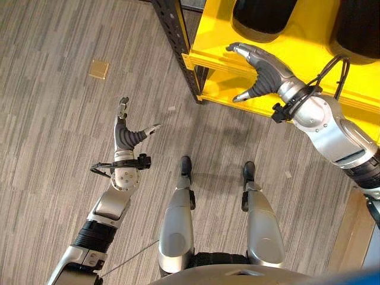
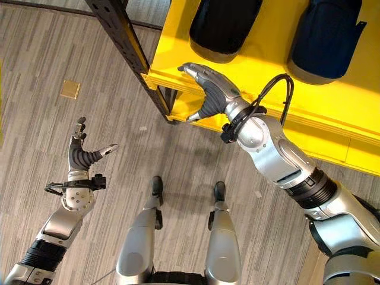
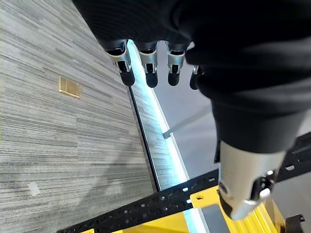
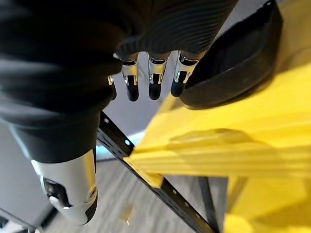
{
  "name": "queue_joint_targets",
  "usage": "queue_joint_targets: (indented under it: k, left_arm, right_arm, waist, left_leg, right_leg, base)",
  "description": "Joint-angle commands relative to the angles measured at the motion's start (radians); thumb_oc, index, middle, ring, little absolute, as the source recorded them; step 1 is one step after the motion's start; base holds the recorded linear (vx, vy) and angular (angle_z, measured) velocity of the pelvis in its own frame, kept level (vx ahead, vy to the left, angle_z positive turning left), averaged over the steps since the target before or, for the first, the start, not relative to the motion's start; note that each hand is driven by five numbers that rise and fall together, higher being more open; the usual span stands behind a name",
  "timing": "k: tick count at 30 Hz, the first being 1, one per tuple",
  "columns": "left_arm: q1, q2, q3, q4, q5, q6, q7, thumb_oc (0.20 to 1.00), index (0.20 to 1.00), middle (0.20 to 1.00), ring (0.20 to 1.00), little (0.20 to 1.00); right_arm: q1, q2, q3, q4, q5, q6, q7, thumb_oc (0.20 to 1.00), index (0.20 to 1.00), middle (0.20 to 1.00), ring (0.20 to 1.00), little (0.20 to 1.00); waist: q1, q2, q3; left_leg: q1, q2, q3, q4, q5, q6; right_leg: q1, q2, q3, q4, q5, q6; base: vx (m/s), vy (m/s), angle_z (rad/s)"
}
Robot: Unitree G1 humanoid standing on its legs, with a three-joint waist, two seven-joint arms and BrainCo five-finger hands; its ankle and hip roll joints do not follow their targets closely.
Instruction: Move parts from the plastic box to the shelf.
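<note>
The yellow shelf (image 2: 332,113) is the biggest thing here, carried on a black perforated post (image 2: 127,41) at its front left corner, over grey wood-patterned floor (image 1: 53,142). Two dark, rounded parts rest on the shelf's upper board: one part (image 2: 222,27) near the left corner by the post, a second part (image 2: 326,38) further toward the right end, the two apart from each other.

The right hand (image 2: 209,90) hovers at the shelf's front edge, just in front of the left part, with fingers straight and thumb spread; it holds nothing. In the right wrist view its fingertips (image 4: 154,90) sit close beside that part's rounded rim; contact cannot be told.

The left hand (image 1: 126,132) hangs over the floor, well clear of the shelf, fingers relaxed and empty.

A small tan square plate (image 1: 98,69) lies flat in the floor, left of the post.
</note>
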Motion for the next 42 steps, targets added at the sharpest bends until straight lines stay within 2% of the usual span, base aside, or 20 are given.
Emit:
queue_joint_targets:
  k: [1, 3, 5, 10, 21, 25, 27, 31, 34, 37, 40, 42]
  left_arm:
    - [0.023, 0.012, 0.002, -0.091, 0.016, -0.022, -0.007, 1.0, 1.0, 1.0, 1.0, 1.0]
    - [0.026, 0.016, -0.002, -0.092, 0.006, -0.02, -0.008, 1.0, 1.0, 1.0, 1.0, 1.0]
    - [0.031, 0.02, -0.006, -0.089, -0.003, -0.02, -0.009, 1.0, 1.0, 1.0, 1.0, 1.0]
    - [0.047, 0.026, -0.004, -0.092, -0.006, -0.03, -0.011, 1.0, 1.0, 1.0, 1.0, 1.0]
    - [0.069, 0.036, 0.005, -0.098, -0.007, -0.049, -0.03, 1.0, 1.0, 1.0, 1.0, 1.0]
    - [0.073, 0.036, 0.002, -0.097, -0.005, -0.059, -0.029, 1.0, 1.0, 1.0, 1.0, 1.0]
    - [0.075, 0.039, 0.002, -0.101, -0.009, -0.06, -0.027, 1.0, 1.0, 1.0, 1.0, 1.0]
    - [0.078, 0.044, 0.002, -0.106, -0.012, -0.06, -0.026, 1.0, 1.0, 1.0, 1.0, 1.0]
    - [0.08, 0.045, 0.006, -0.108, -0.014, -0.059, -0.026, 1.0, 1.0, 1.0, 1.0, 1.0]
    - [0.08, 0.047, 0.006, -0.102, -0.011, -0.061, -0.027, 1.0, 1.0, 1.0, 1.0, 1.0]
    - [0.077, 0.044, 0.005, -0.099, -0.01, -0.059, -0.03, 1.0, 1.0, 1.0, 1.0, 1.0]
    - [0.077, 0.043, -0.001, -0.096, -0.011, -0.059, -0.021, 1.0, 1.0, 1.0, 1.0, 1.0]
  right_arm:
    - [-0.063, -0.007, -0.036, -0.023, -0.107, -0.041, -0.095, 1.0, 1.0, 1.0, 1.0, 1.0]
    - [-0.074, -0.003, -0.046, -0.003, -0.143, -0.055, -0.123, 1.0, 1.0, 1.0, 1.0, 1.0]
    - [-0.097, -0.001, -0.054, 0.012, -0.192, -0.01, -0.118, 1.0, 1.0, 1.0, 1.0, 1.0]
    - [-0.11, -0.008, -0.044, 0.066, -0.169, 0.041, -0.115, 1.0, 1.0, 1.0, 1.0, 1.0]
    - [-0.138, -0.011, -0.015, 0.219, -0.133, 0.07, -0.113, 1.0, 1.0, 1.0, 1.0, 1.0]
    - [-0.152, -0.015, 0.007, 0.257, -0.151, 0.058, -0.106, 1.0, 1.0, 1.0, 1.0, 1.0]
    - [-0.168, -0.02, 0.017, 0.276, -0.162, -0.02, -0.153, 1.0, 1.0, 1.0, 1.0, 1.0]
    - [-0.188, -0.026, 0.032, 0.243, -0.183, 0.013, -0.113, 1.0, 1.0, 1.0, 1.0, 1.0]
    - [-0.198, -0.027, 0.047, 0.236, -0.194, 0.008, -0.08, 1.0, 1.0, 1.0, 1.0, 1.0]
    - [-0.213, -0.022, 0.072, 0.248, -0.185, 0.031, -0.079, 1.0, 1.0, 1.0, 1.0, 1.0]
    - [-0.227, -0.016, 0.086, 0.271, -0.139, 0.004, -0.134, 1.0, 1.0, 1.0, 1.0, 1.0]
    - [-0.235, -0.006, 0.091, 0.276, -0.101, -0.034, -0.211, 1.0, 1.0, 1.0, 1.0, 1.0]
  waist:
    - [0.001, 0.013, -0.033]
    - [0.005, 0.018, -0.033]
    - [0.011, 0.025, -0.033]
    - [0.018, 0.031, -0.033]
    - [0.031, 0.039, -0.033]
    - [0.034, 0.04, -0.033]
    - [0.037, 0.042, -0.033]
    - [0.042, 0.043, -0.033]
    - [0.047, 0.043, -0.033]
    - [0.052, 0.042, -0.033]
    - [0.057, 0.044, -0.033]
    - [0.059, 0.046, -0.033]
  left_leg:
    - [-0.007, -0.059, -0.008, 0.096, -0.122, 0.063]
    - [-0.007, -0.063, -0.01, 0.101, -0.126, 0.065]
    - [-0.009, -0.067, -0.015, 0.107, -0.128, 0.064]
    - [-0.018, -0.068, -0.02, 0.114, -0.128, 0.064]
    - [-0.048, -0.075, -0.03, 0.121, -0.124, 0.064]
    - [-0.059, -0.077, -0.031, 0.123, -0.122, 0.066]
    - [-0.061, -0.078, -0.033, 0.121, -0.12, 0.067]
    - [-0.056, -0.08, -0.033, 0.112, -0.117, 0.066]
    - [-0.058, -0.081, -0.034, 0.113, -0.116, 0.067]
    - [-0.058, -0.082, -0.036, 0.112, -0.115, 0.067]
    - [-0.061, -0.081, -0.039, 0.112, -0.113, 0.067]
    - [-0.063, -0.082, -0.04, 0.112, -0.111, 0.068]
  right_leg:
    - [0.036, 0.005, -0.065, 0.07, -0.103, -0.021]
    - [0.037, 0.0, -0.068, 0.072, -0.102, -0.02]
    - [0.037, -0.007, -0.071, 0.077, -0.102, -0.017]
    - [0.025, -0.013, -0.071, 0.092, -0.107, -0.017]
    - [-0.009, -0.017, -0.072, 0.12, -0.116, -0.023]
    - [-0.021, -0.016, -0.073, 0.125, -0.118, -0.025]
    - [-0.024, -0.015, -0.075, 0.127, -0.116, -0.024]
    - [-0.022, -0.019, -0.078, 0.121, -0.112, -0.022]
    - [-0.023, -0.019, -0.08, 0.122, -0.112, -0.022]
    - [-0.023, -0.019, -0.082, 0.121, -0.111, -0.022]
    - [-0.023, -0.019, -0.084, 0.122, -0.112, -0.023]
    - [-0.025, -0.019, -0.084, 0.124, -0.112, -0.024]
  base:
    - [0.05, 0.02, 0.03]
    - [0.04, 0.018, 0.06]
    - [0.06, 0.016, 0.23]
    - [0.03, -0.001, 0.08]
    - [0.0, -0.002, 0.01]
    - [-0.01, -0.003, 0.02]
    - [0.0, 0.0, 0.0]
    - [0.0, 0.0, 0.0]
    - [0.0, 0.0, 0.0]
    - [0.0, 0.0, 0.0]
    - [0.0, 0.0, 0.0]
    - [0.0, 0.0, 0.0]
